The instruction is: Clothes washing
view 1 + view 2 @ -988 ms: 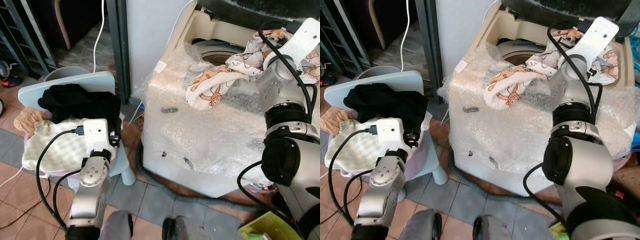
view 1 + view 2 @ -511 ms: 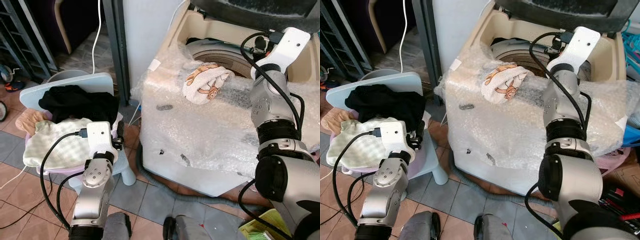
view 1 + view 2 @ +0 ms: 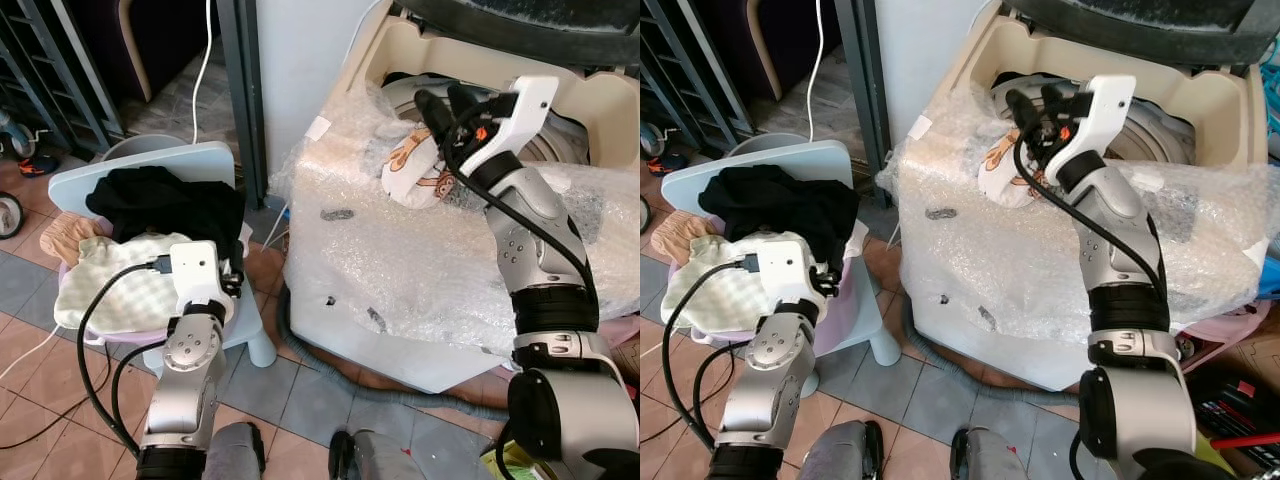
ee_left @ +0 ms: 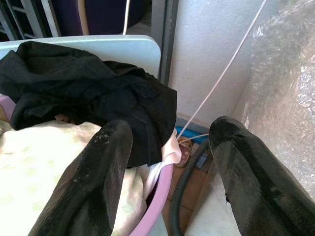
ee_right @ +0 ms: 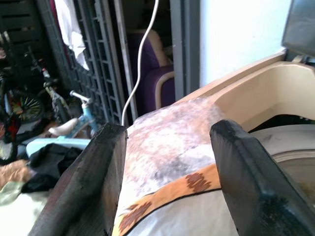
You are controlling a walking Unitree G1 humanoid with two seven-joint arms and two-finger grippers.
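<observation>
Washer: lid up, front wrapped in plastic.
Cloth: draped over rim.
Right gripper: fingers apart, above cloth.
Left gripper: fingers apart, near basket.

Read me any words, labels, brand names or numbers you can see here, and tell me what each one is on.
No readable text.
White tag on the bubble-wrapped washing machine: too small to read.
Patterned cloth at the drum's rim: cartoon animal prints, no words.

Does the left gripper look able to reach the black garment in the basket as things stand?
Probably yes: the left gripper, fingers open, hovers beside the black garment atop the basket, with nothing between them.
</observation>
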